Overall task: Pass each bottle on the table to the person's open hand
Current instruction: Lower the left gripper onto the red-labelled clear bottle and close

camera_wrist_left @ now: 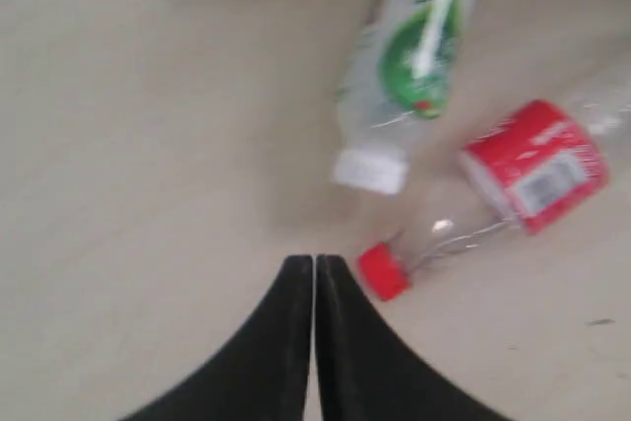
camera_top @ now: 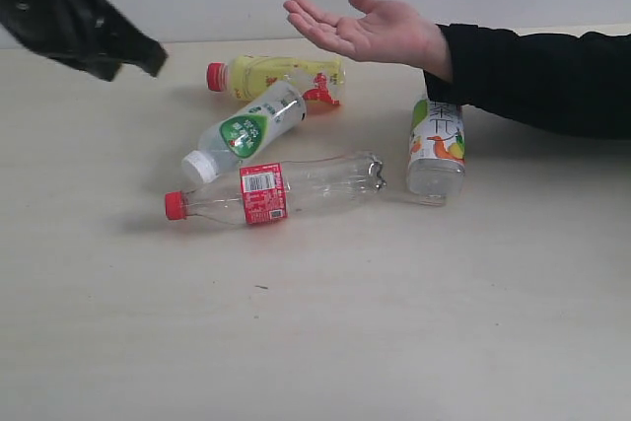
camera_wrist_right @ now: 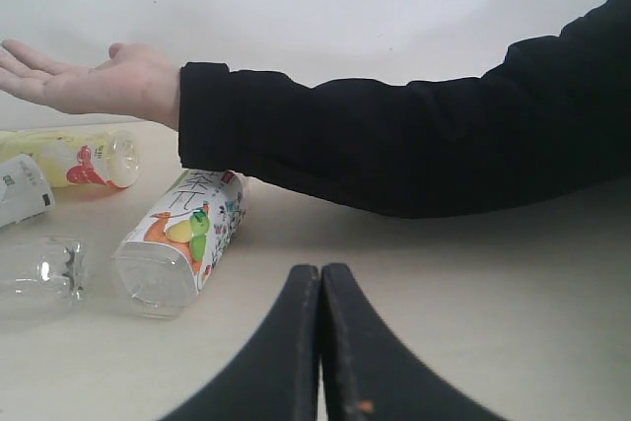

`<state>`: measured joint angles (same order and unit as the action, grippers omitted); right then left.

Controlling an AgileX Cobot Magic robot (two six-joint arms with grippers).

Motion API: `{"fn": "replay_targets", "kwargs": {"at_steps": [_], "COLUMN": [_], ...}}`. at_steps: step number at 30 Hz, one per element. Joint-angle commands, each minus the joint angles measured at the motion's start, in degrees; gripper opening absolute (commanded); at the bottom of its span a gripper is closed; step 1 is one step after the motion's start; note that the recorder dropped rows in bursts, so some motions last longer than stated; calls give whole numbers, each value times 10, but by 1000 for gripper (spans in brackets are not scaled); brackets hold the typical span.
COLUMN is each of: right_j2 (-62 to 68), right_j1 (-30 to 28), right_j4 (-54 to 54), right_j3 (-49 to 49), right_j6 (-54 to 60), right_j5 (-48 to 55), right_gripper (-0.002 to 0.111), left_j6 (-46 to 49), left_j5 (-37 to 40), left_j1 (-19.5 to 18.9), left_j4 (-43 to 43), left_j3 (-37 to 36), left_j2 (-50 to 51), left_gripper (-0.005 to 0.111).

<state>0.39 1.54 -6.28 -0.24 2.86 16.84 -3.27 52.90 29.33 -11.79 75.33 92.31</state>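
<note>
Four bottles lie on the table [camera_top: 315,342]. The yellow red-capped bottle [camera_top: 276,76] is farthest back. A white-capped bottle with a green label [camera_top: 246,132] lies slantwise in front of it. Nearest is the clear bottle with red cap and label [camera_top: 276,189]. A fourth bottle with a fruit label [camera_top: 437,145] has its cap end hidden under the sleeve. The person's open hand [camera_top: 375,27] hovers palm up above the yellow bottle. My left gripper [camera_top: 148,54] hangs shut at the back left, and in its wrist view the red cap only appears close to the left gripper, which is high above the table. My right gripper [camera_wrist_right: 320,273] is shut and empty, facing the fruit-label bottle [camera_wrist_right: 182,239].
The person's black-sleeved forearm [camera_top: 532,76] reaches in from the right over the back of the table, and the forearm [camera_wrist_right: 394,145] crosses just beyond my right gripper. A pale wall stands behind the table. A tiny dark speck [camera_top: 260,287] marks the bare front tabletop.
</note>
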Motion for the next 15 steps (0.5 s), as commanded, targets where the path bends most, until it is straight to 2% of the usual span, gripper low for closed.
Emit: {"fn": "replay_targets", "kwargs": {"at_steps": [1, 2, 3, 4, 5, 8, 12, 15], "right_j2": [-4, -4, -4, -4, -4, -4, -4, -4], "right_j1": [-2, -2, -2, -2, -2, -2, -2, -2], "right_j4": [2, 2, 2, 2, 2, 2, 2, 2], "right_j3": [2, 2, 2, 2, 2, 2, 2, 2], "right_j6": [1, 1, 1, 1, 1, 1, 1, 1], "right_j5": [-3, -3, -3, -3, -3, -3, -3, -3], "right_gripper": [0, 0, 0, 0, 0, 0, 0, 0], "left_j6": [107, 130, 139, 157, 173, 247, 332, 360], "left_j5": [26, 28, 28, 27, 27, 27, 12, -5], "left_j1": [113, 128, 151, 163, 166, 170, 168, 167], "left_j4": [72, 83, 84, 81, 80, 80, 79, 77], "left_j3": [77, 92, 117, 142, 153, 181, 188, 188], "left_j2": [75, 93, 125, 155, 171, 231, 265, 276], "left_gripper": [32, 43, 67, 83, 84, 75, 86, 86]}}
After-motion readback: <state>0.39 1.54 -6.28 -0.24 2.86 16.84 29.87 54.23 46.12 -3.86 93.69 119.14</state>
